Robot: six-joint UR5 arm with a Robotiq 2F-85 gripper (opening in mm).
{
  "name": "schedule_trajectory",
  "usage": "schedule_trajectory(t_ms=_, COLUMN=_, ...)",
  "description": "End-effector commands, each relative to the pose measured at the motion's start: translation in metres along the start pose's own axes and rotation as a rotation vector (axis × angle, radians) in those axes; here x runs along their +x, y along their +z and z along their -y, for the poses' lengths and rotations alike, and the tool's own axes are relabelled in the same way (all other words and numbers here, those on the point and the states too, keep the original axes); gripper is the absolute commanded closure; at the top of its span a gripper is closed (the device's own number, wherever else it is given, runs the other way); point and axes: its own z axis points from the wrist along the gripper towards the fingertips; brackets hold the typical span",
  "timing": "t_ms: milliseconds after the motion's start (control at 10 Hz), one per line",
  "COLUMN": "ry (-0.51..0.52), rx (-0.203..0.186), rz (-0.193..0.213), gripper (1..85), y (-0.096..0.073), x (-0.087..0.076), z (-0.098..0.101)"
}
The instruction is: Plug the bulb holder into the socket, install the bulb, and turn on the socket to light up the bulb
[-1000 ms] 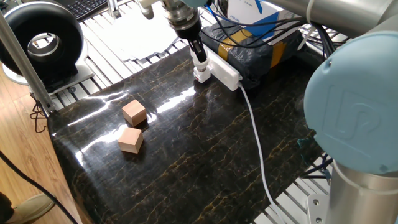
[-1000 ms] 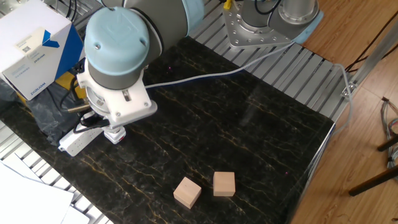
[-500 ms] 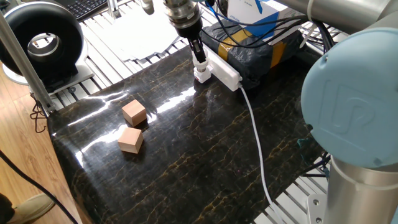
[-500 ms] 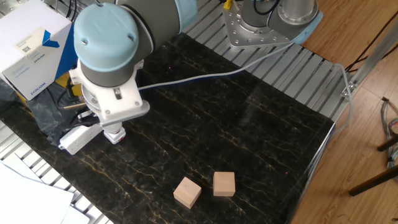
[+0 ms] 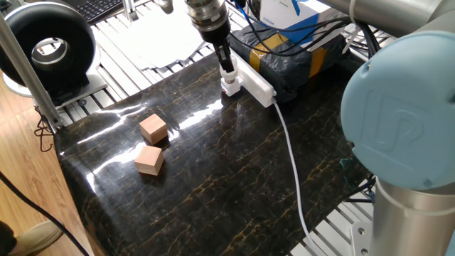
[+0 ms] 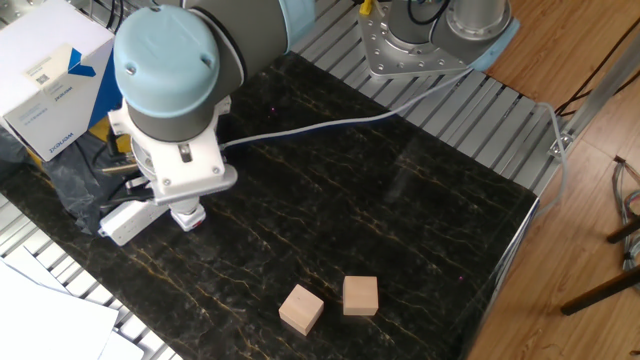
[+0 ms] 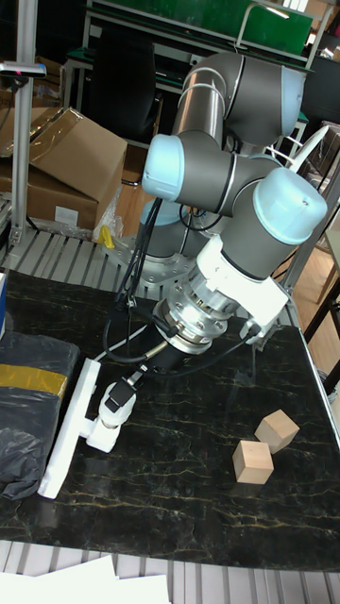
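The socket (image 5: 254, 80) is a long white strip lying in front of a dark wrapped box, and it also shows in the other views (image 7: 68, 436) (image 6: 127, 222). The white bulb holder (image 5: 232, 87) sits against the middle of the strip's long side. Whether it is plugged in, I cannot tell. My gripper (image 5: 227, 65) points down onto it, shut on the white bulb (image 7: 110, 418), which stands tilted on top of the holder. In the other fixed view the wrist hides the fingers and the bulb.
The white cable (image 5: 291, 156) runs from the strip across the dark marble table (image 5: 213, 178) to its front edge. Two tan wooden cubes (image 5: 153, 129) (image 5: 149, 159) lie to the left. The wrapped box with yellow tape (image 5: 291, 50) stands right behind the strip.
The wrist has turned slightly and the strip's free end has nudged a little. The cubes have not moved.
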Motion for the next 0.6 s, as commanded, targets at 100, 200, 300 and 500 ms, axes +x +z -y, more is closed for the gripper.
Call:
schedule_trajectory(t_ms=100, ry=0.065, rx=-0.005, rz=0.000, gripper=84.7, y=0.000, x=0.000, z=-0.002)
schedule_trajectory(t_ms=200, ry=0.090, rx=-0.006, rz=-0.005, gripper=84.7, y=-0.006, x=-0.006, z=-0.008)
schedule_trajectory(t_ms=300, ry=0.103, rx=-0.010, rz=0.002, gripper=84.7, y=-0.008, x=-0.010, z=-0.009)
schedule_trajectory(t_ms=500, ry=0.140, rx=-0.007, rz=0.017, gripper=84.7, y=-0.004, x=-0.011, z=-0.005)
